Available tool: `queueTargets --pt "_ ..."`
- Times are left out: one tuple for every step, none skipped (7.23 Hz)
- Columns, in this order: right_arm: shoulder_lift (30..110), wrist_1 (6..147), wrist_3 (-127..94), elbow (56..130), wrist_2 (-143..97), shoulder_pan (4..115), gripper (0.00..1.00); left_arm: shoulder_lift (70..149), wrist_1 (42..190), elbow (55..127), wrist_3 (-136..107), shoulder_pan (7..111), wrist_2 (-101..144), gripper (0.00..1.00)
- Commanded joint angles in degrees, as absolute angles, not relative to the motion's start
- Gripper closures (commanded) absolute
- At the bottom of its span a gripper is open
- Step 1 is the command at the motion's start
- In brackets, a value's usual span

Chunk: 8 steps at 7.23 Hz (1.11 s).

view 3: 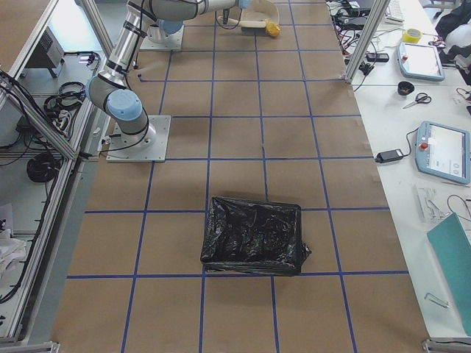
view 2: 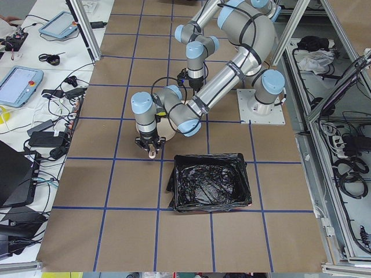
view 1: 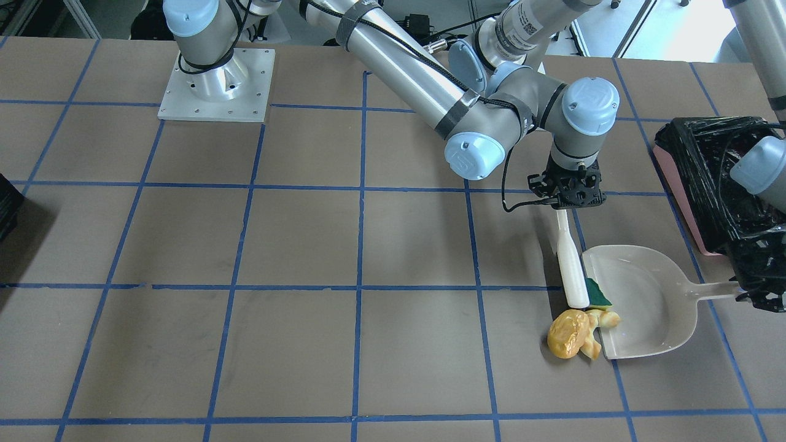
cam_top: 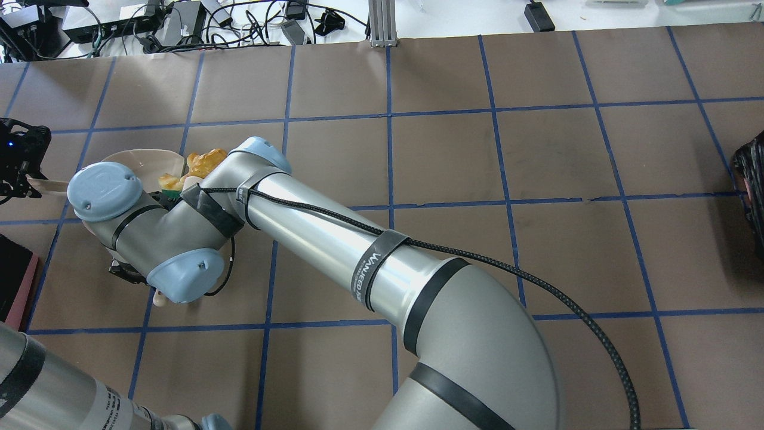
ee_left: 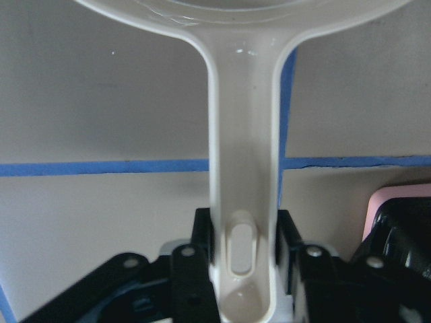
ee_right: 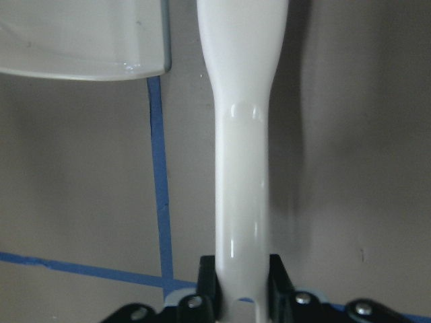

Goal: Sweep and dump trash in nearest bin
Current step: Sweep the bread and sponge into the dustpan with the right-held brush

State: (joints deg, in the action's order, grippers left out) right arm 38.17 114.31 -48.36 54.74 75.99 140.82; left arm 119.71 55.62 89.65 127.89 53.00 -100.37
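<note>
The trash lies at the mouth of the white dustpan [view 1: 642, 307]. A green-and-yellow sponge piece [view 1: 597, 295] is on the pan's lip against the white brush [view 1: 571, 270]. The golden twisted bread [view 1: 600, 320] straddles the lip, and the yellow-brown lump [view 1: 568, 333] rests on the table just outside. My right gripper [view 1: 568, 196] is shut on the brush handle [ee_right: 242, 134]. The dustpan handle [ee_left: 242, 168] sits in my shut left gripper [view 1: 758, 294]. The pink bin [view 1: 706, 178] with its black bag stands right behind the left gripper.
An all-dark box [view 3: 254, 235] stands far off at the table's other end, also showing at the front view's left edge [view 1: 6, 202]. My right arm [cam_top: 334, 239] reaches across the table. Its base plate [view 1: 215, 86] is bolted down at the back.
</note>
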Motion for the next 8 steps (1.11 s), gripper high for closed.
queueTargets --pt "37.71 114.52 -34.33 54.15 75.59 140.36 1.00 119.71 55.55 89.65 127.88 53.00 -100.37 1.00" --pt "37.18 115.30 -28.45 53.62 74.63 140.36 1.00 119.71 55.55 89.65 127.79 53.00 -100.28 1.00" --pt "36.92 115.40 -25.00 53.53 74.18 140.36 1.00 119.71 55.63 89.65 127.79 53.00 -100.28 1.00" --pt "38.05 115.23 -27.40 53.87 73.74 140.36 1.00 119.71 55.63 89.65 127.79 53.00 -100.37 1.00" --pt "39.54 114.70 -34.21 54.66 74.00 139.58 1.00 119.71 55.63 89.74 127.79 53.00 -100.37 1.00" --pt "40.94 112.78 -38.02 54.93 74.00 138.09 1.00 119.71 55.63 89.74 127.79 53.00 -100.37 1.00" --pt "43.22 109.46 -41.36 55.71 73.83 137.03 1.00 119.71 55.55 89.74 127.71 53.00 -100.37 1.00" --pt "46.29 108.64 -47.14 58.07 74.79 135.98 1.00 119.71 55.63 89.82 127.71 53.00 -100.37 1.00"
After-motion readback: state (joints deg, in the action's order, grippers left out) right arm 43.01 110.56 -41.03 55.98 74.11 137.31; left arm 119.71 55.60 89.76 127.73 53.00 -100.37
